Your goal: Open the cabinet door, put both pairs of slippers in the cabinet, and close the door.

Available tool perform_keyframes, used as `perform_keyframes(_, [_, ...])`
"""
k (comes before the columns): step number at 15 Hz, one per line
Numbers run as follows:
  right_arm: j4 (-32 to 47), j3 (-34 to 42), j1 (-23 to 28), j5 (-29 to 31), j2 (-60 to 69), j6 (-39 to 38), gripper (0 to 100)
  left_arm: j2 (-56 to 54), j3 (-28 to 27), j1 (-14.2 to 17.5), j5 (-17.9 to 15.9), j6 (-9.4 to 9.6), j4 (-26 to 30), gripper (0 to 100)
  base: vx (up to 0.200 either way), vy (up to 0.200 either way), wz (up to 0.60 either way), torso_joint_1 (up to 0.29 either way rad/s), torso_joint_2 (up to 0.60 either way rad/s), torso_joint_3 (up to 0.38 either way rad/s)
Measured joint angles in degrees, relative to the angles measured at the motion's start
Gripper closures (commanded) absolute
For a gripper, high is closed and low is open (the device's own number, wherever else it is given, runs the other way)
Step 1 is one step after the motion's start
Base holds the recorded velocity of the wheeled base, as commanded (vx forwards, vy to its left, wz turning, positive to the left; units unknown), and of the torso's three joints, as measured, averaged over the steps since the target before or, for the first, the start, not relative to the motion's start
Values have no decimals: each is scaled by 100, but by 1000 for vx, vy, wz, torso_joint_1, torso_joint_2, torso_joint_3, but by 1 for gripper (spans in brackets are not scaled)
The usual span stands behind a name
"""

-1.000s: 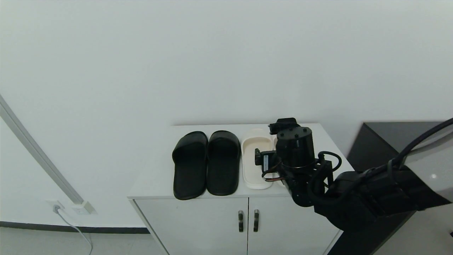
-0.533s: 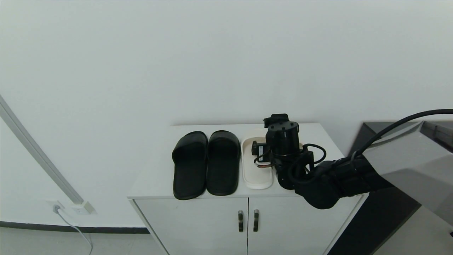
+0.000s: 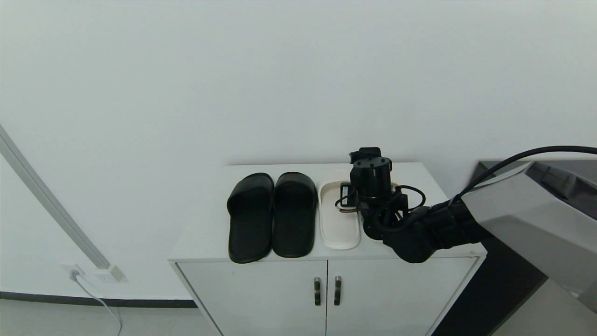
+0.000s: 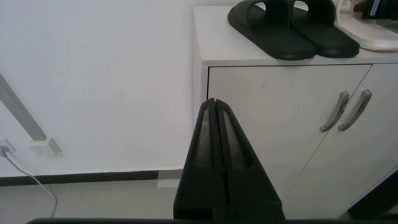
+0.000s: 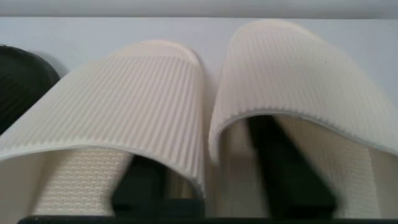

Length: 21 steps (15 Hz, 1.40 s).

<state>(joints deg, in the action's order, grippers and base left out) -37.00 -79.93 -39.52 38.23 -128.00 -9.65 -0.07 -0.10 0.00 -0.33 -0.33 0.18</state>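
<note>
Against the plain white wall a low white cabinet is standing, and its two doors are sitting shut, the handles hanging side by side at the centre seam. Down to the left a wall socket is feeding a pale cable that is trailing toward the floor, and a strip of trunking is running slantwise up the wall. Off the cabinet's right side a dark piece of furniture is standing.

On the left half of the cabinet top the black slippers are lying side by side, heels just overhanging the front edge and toes pointing at the back edge. The cream slippers are lying just beside them, toward the right edge.

I am stretching my right arm in over the front right corner of the top, with the wrist sitting above the cream pair. My right gripper is standing spread apart, its fingers tucked one under each ribbed strap, so the adjoining sides of the two straps are lying between them; whether they are pressing on anything I cannot tell.

I am holding my left gripper low, off the cabinet's front left corner, its fingers pressed flat together with nothing between them
</note>
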Motion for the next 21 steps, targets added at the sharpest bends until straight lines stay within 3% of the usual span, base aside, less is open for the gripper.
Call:
perform_keyframes(6, [-2,135,-140,22,308,107,100,0,0,0,4,-10,0,100,0,0,0,0,0,0])
perform_keyframes(9, [-6,723,-289,-24,863,163,100,0,0,0,4,-7,0,100,0,0,0,0,0,0])
perform_keyframes(16, [-30,3476,-929,-1670,3137,185,100,0,0,0,0,17,0,100,0,0,0,0,0,0])
perform_keyframes(21, [-15,4408,-1050,-2469,4035,194,100,0,0,0,-2,17,0,100,0,0,0,0,0,0])
